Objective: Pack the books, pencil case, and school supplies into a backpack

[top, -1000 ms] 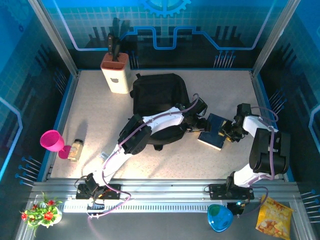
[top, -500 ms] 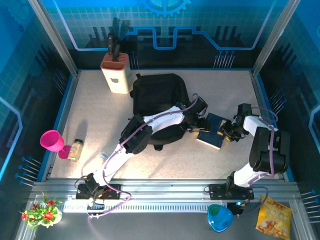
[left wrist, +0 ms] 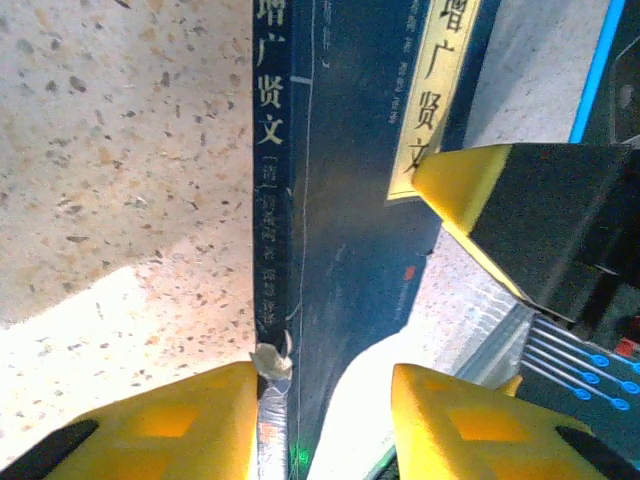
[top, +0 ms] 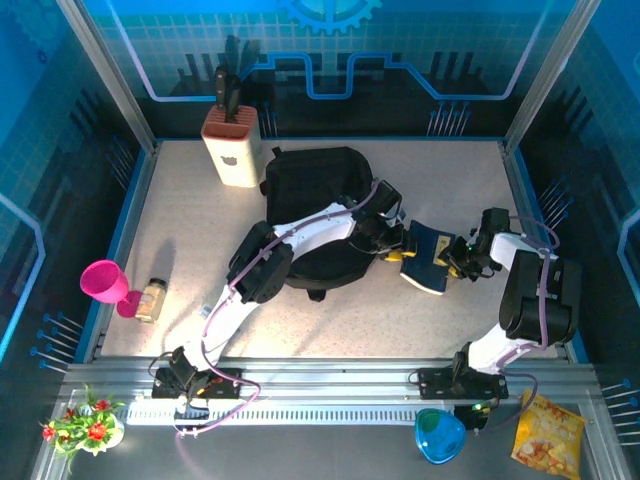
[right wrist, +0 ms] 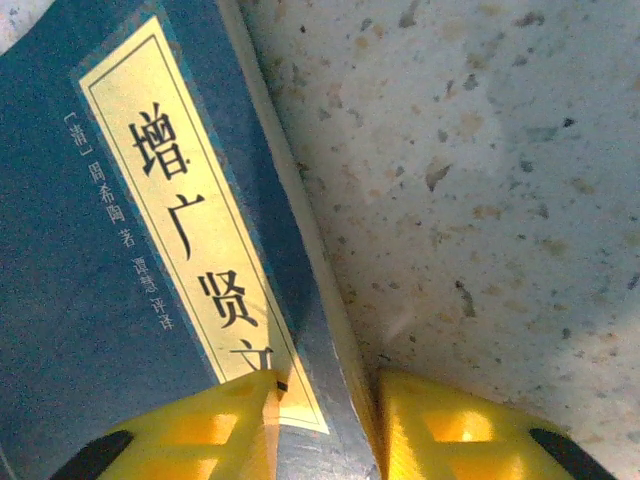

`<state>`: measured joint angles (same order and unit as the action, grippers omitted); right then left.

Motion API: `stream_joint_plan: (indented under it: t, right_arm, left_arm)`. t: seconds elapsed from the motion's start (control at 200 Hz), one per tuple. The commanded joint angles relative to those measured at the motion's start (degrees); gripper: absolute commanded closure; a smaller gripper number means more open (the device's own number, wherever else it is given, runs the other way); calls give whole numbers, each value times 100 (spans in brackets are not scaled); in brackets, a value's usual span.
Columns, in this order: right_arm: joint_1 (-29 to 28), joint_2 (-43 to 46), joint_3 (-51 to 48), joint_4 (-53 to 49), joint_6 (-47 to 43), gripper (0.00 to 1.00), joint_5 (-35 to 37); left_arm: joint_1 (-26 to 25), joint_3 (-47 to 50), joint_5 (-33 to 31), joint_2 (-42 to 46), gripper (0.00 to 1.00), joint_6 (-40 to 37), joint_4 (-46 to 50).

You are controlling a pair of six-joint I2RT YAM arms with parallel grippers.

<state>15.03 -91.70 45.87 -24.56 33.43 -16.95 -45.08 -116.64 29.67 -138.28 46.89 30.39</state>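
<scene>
Left gripper (top: 398, 250) drew back slightly, book (top: 428, 256) edge between both grippers' fingers

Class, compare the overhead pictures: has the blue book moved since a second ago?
Yes. The blue book has turned and lifted at its backpack-side edge, shifting slightly toward the backpack, judged against the fixed knife block.

The left arm is reaching far and to the right across the scene, its left pincer (top: 398, 247) sitting low with yellow fingertips (left wrist: 165, 420) straddling the spine edge of a book (left wrist: 350, 200). The right arm is folding back toward the left, its right pincer (top: 455, 262) pressing yellow fingers (right wrist: 190, 430) on either side of the same book's opposite edge.
</scene>
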Motion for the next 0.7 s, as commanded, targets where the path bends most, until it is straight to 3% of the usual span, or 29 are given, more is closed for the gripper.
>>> stream_joint_plan:
  t: [0.0,0.18,0.445,0.695]
  right_arm:
    - [-62,-102,-120,126,129,70,-763]
    - [-61,-102,-189,205,137,71,-819]
    - [-61,-110,-231,302,181,73,-900]
    - [-241,-136,-188,357,133,74,-1073]
  left_arm:
    - [-91,346,369,234,64,285,-638]
    - [-67,883,454,387,69,797,-1498]
    - [-71,946,410,464,74,771,-1571]
    - [-71,1142,-11,861,76,396,-1310]
